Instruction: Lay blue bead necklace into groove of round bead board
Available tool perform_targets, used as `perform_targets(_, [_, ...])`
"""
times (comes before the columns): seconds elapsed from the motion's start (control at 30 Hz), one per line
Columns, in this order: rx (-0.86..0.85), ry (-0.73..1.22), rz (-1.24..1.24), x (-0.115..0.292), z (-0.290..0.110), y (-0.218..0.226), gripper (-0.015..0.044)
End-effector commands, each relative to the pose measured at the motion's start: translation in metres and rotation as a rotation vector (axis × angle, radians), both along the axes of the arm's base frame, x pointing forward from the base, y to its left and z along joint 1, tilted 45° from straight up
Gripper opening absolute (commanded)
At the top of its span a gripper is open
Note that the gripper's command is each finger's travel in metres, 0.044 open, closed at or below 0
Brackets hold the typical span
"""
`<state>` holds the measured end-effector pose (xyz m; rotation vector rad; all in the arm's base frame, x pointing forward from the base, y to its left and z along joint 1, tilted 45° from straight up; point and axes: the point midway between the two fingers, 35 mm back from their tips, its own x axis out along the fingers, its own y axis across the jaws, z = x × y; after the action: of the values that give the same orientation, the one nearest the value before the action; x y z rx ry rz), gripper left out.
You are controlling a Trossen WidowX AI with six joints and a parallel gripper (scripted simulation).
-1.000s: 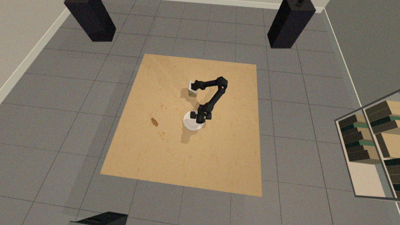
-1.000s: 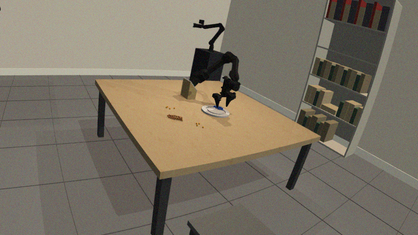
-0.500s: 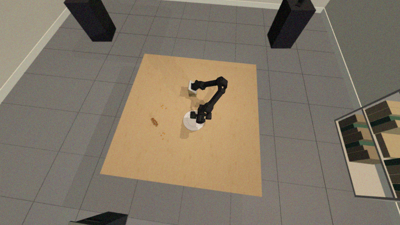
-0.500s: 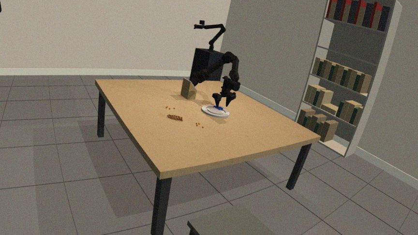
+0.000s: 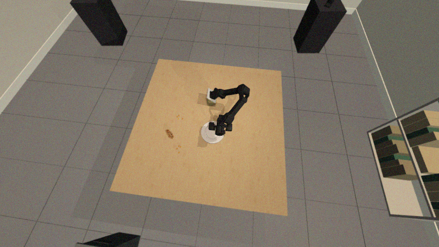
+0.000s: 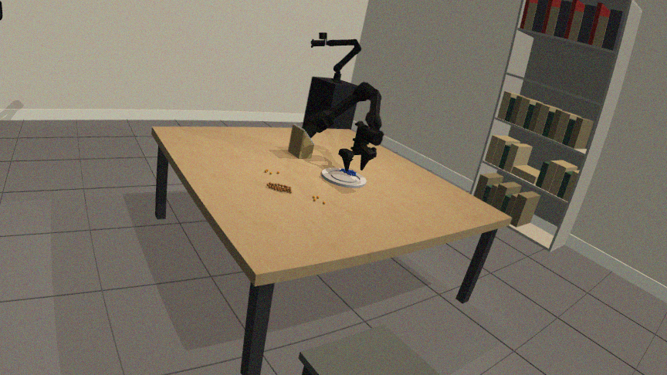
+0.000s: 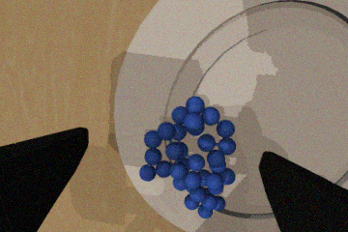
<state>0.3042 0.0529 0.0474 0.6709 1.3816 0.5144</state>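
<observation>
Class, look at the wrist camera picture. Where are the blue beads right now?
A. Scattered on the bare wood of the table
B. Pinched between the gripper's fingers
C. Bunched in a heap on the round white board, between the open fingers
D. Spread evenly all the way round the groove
C. The blue beads lie clumped on the round board, with the gripper open and holding nothing.
</observation>
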Motion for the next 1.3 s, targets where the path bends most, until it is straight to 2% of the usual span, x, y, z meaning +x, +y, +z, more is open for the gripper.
perform_targets(0.0, [0.002, -0.003, 0.002, 0.000, 0.001, 0.000, 0.0440])
perform_targets(0.47, [0.002, -0.003, 0.002, 0.000, 0.001, 0.000, 0.0440])
perform_targets(0.53, [0.010, 0.044, -0.046, -0.002, 0.003, 0.000, 0.0387])
perform_targets(0.77, [0.100, 0.517, -0.536, -0.025, 0.023, -0.004, 0.0204])
perform_targets(0.87, [0.108, 0.564, -0.584, -0.028, 0.025, -0.004, 0.0125])
perform_targets(1.27, [0.108, 0.564, -0.584, -0.027, 0.024, -0.003, 0.0120])
